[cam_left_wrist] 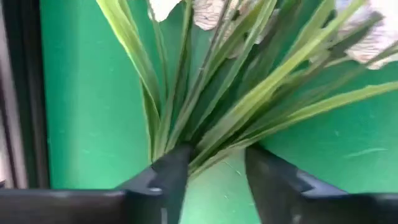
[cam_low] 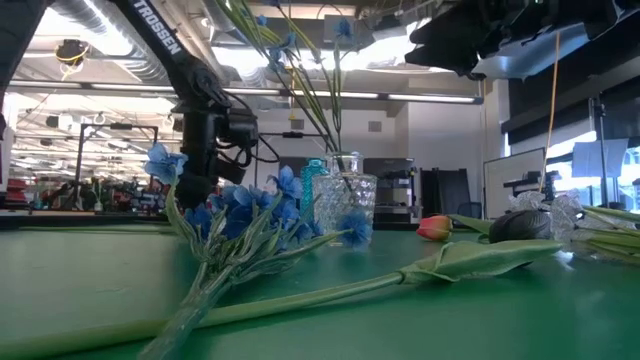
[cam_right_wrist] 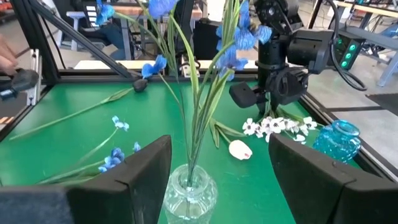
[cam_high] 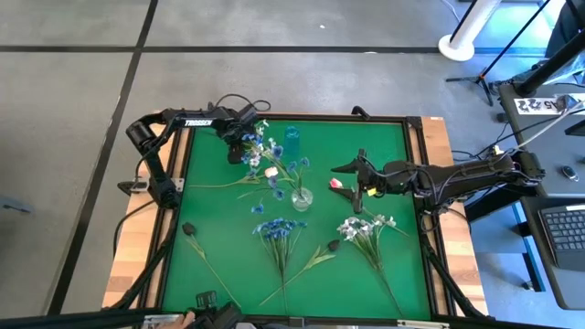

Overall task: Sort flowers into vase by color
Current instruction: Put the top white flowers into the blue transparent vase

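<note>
Left fingers (cam_left_wrist: pixel 211 168) are closing on a white spray (cam_high: pixel 260 153) (by its stalks); right fingers (cam_right_wrist: pixel 211 174) gape wide.

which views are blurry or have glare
Left wrist view: stems between the left end effector fingers are smeared soft. Low view: ceiling lights glare, nearest blue spray slightly soft. High view: bright patch top right. Right wrist view: clear vase fairly sharp.

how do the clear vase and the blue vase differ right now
The clear vase holds blue flower stems; the blue vase looks empty. The clear one is colourless, the other turquoise. The clear one stands mid-table, the blue one near the far edge. Both stand upright on the green mat.
</note>
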`<state>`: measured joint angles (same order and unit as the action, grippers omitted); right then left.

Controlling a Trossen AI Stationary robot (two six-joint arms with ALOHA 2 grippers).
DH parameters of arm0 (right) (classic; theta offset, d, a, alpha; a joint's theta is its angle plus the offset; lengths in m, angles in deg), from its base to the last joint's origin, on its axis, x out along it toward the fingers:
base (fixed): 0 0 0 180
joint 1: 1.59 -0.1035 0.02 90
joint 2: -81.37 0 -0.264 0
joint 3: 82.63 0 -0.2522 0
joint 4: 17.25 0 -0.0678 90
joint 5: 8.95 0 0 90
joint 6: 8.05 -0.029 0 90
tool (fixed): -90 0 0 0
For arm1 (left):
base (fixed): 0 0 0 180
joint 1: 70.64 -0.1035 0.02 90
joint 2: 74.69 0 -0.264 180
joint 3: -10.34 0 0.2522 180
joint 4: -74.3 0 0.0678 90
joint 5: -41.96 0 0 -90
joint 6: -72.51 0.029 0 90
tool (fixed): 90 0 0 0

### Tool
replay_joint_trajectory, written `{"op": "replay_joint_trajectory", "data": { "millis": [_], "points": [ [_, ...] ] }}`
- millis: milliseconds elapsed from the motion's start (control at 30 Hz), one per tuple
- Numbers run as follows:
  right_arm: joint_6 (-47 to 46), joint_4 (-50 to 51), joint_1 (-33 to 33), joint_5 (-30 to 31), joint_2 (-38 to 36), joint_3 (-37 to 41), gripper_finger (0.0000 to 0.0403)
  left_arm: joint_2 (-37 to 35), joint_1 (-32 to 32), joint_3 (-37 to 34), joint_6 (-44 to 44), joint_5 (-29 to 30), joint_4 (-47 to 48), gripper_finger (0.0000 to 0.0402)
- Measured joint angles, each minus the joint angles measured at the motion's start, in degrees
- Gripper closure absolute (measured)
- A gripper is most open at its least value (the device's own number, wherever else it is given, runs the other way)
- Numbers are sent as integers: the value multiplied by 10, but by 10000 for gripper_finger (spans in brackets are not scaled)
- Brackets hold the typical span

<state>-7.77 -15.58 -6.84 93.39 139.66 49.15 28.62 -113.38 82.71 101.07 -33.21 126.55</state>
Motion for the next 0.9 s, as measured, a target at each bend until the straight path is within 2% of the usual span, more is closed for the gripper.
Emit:
{"op": "replay_joint_trajectory", "data": {
  "millis": [100,200,267,367,500,600,667,833,900],
  "points": [
    [0,-1,0,0,0,0,135,3,14,6,-20,40,3,321],
    [0,-3,0,0,0,0,135,4,31,16,-47,112,12,384],
    [-4,-4,0,0,0,0,135,-5,39,25,-53,134,28,391],
    [-10,1,0,0,0,0,135,-35,50,40,-63,136,45,396],
    [-13,3,0,0,0,0,135,-122,58,47,-72,113,46,399],
    [-17,2,0,0,0,0,135,-209,53,47,-77,49,22,399],
    [-18,3,0,0,0,0,135,-268,42,47,-94,-29,-5,400],
    [-19,-4,0,0,0,0,135,-382,10,47,-166,-327,-132,401],
    [-19,-7,0,0,0,0,135,-407,9,46,-188,-388,-189,401]
  ]
}}
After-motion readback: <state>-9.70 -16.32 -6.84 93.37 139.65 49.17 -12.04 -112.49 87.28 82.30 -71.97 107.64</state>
